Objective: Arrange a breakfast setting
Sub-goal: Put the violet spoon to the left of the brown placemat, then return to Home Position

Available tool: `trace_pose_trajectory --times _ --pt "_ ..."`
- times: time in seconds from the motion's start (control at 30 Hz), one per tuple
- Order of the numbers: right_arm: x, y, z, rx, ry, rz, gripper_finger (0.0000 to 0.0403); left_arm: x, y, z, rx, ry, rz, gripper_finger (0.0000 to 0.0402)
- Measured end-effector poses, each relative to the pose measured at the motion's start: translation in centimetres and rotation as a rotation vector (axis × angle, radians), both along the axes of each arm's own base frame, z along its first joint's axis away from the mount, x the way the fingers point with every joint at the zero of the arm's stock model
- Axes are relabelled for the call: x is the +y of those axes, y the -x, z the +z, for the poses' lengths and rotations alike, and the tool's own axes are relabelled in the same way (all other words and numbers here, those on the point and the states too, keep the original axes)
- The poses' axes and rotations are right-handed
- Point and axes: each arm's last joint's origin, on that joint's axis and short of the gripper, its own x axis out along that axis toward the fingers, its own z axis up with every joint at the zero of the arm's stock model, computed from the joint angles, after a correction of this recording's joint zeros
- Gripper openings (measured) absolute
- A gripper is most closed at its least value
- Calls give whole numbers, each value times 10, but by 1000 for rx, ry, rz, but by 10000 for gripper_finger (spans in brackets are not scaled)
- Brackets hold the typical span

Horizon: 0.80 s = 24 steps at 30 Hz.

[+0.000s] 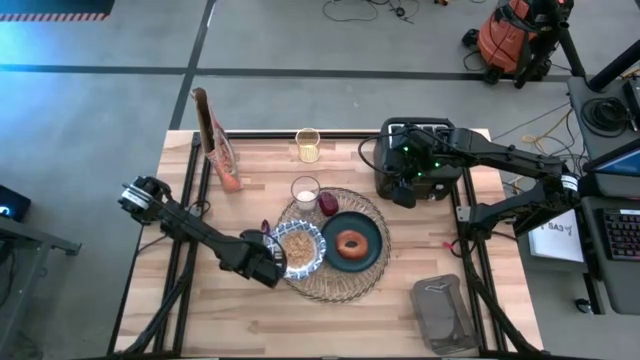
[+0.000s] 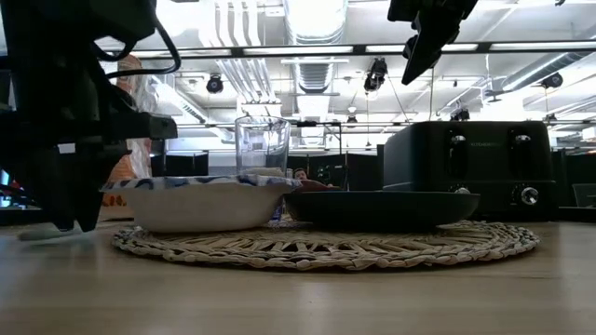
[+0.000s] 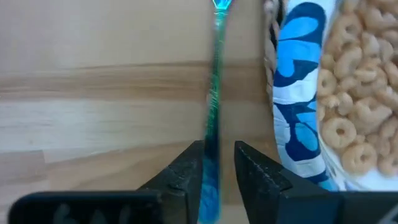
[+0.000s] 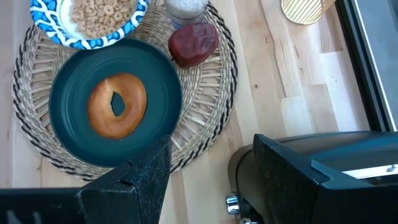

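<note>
A round woven placemat point(image 1: 335, 287) carries a dark teal plate point(image 1: 373, 256) with a browned bagel point(image 1: 350, 243), a blue-and-white bowl point(image 1: 299, 247) of cereal rings, a clear glass point(image 1: 305, 192) and a small red fruit point(image 1: 328, 204). My left gripper point(image 3: 219, 168) points down at the table just left of the bowl, open a little, with the blue spoon handle point(image 3: 212, 118) between its fingers. The spoon stretches away along the wood beside the bowl's rim point(image 3: 298, 93). My right gripper point(image 4: 211, 180) hangs open over the toaster, holding nothing. My left gripper comes from above, and its fingers stand on either side of the spoon's handle point(image 3: 210, 163), near the handle's end. The handle lies against one finger point(image 3: 186, 171), while a gap shows between it and the other finger point(image 3: 255, 171). It runs straight out from between them, beside the bowl.
A black toaster point(image 1: 415, 160) stands at the far right of the table. A cereal bag point(image 1: 215, 140) stands at the far left and a yellowish cup point(image 1: 308, 145) at the far middle. A grey flat object point(image 1: 443, 312) lies near the right front. Bare wood lies in front of the placemat.
</note>
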Motion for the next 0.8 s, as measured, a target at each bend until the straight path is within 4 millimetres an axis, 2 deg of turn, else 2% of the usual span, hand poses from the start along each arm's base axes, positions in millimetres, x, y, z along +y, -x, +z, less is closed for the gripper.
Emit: trace_pose_trajectory --times 0.13,0.23,0.33,0.53,0.67,0.8 --pt "0 0 0 -1 0 0 215 -2 -4 6 -5 15 -65 93" --pt "0 0 0 -1 6 8 215 -4 -8 18 -6 65 -139 101" --pt "0 0 1 -3 9 11 215 -5 -8 37 8 61 -174 103" --pt "1 4 15 -53 28 17 215 3 8 82 187 -50 -211 102" --pt "6 18 27 -127 53 19 215 8 16 110 216 -183 -229 102" --pt "13 41 31 -254 67 -10 215 12 22 125 213 -251 -262 102"
